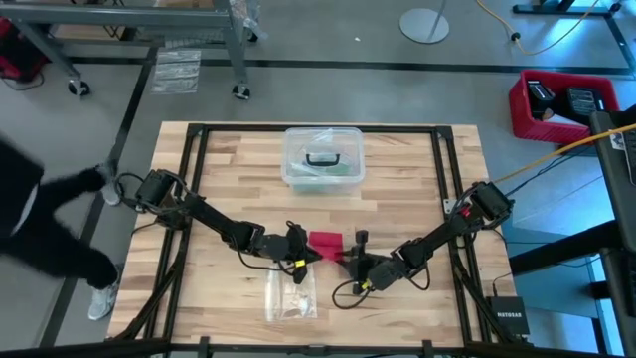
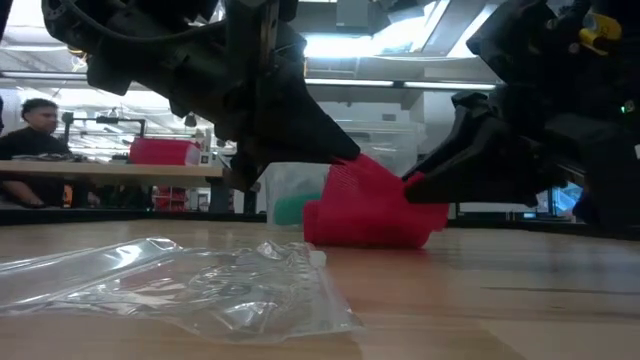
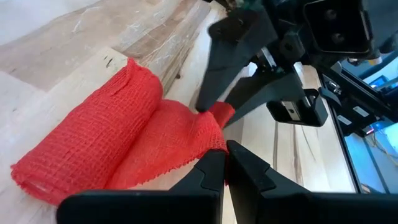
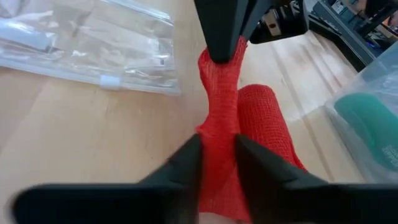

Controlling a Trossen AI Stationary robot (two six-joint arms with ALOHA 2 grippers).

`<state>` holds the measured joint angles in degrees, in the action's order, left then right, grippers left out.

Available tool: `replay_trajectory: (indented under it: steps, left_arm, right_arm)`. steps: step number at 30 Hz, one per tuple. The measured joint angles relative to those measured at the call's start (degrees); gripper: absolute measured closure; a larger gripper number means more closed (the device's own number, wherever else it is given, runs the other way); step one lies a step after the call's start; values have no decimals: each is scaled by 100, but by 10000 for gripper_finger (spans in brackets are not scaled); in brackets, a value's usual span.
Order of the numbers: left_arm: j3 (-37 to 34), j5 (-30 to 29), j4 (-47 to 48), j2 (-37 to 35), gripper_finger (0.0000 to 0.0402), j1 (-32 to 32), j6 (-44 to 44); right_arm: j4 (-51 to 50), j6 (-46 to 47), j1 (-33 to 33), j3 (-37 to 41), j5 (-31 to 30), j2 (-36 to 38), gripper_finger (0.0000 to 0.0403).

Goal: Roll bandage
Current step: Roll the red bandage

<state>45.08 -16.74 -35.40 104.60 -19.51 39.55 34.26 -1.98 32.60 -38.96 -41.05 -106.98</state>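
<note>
The red bandage lies mid-table as a short thick roll with a loose tail coming off it. The roll rests on its side on the wood. My left gripper is shut on the tail's end. My right gripper faces it from the other side, and its fingers are closing around the same tail a little farther along. In the low view the tail rises from the roll up between the two sets of dark fingers. My left gripper pinches the tail's free end between its two fingers, coming from the table's left and slanting down. The end is bunched and raised off the wood. My right gripper has the bunched tail between its two parted fingers, coming from the table's right and slanting down. The strip runs straight from there to the left fingers, and the roll stays on the table beside it.
A small clear plastic bag lies flat just near of the grippers. A clear plastic box with a black handle stands toward the far edge. A person in dark clothes is beside the table's left side.
</note>
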Motion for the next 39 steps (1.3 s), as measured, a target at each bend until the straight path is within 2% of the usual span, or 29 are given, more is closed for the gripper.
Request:
replay_trajectory:
  steps: [3,4,9,14,17,19,22,25,29,33,39]
  left_arm:
    - [0,0,63,0,393,0,85]
    - [0,1,62,0,393,0,85]
    - [0,14,53,0,387,2,99]
    - [0,479,87,0,333,18,-272]
    - [0,949,627,-162,296,18,-821]
    - [2,1000,1243,-382,281,11,-1090]
    - [2,764,2181,-785,274,6,-1367]
    - [0,404,2622,-1177,275,0,-1799]
    - [2,-19,2469,-1492,280,3,-2429]
    - [2,-349,2270,-1497,281,21,-2800]
    - [2,-401,2237,-1408,282,134,-2801]
  right_arm:
    - [-2,-2,0,0,-3,0,380]
    - [-4,-2,1,0,-3,0,391]
    - [-7,155,2,0,-5,0,384]
    - [-24,155,7,0,14,141,395]
    - [2,156,7,0,20,358,391]
    - [1,108,4,0,95,497,396]
    - [22,42,-13,0,260,651,398]
    - [38,150,-109,0,328,656,393]
    - [-141,339,-311,-2,521,656,397]
    - [-129,352,-454,-1,375,654,398]
    - [-302,562,-615,0,147,654,396]
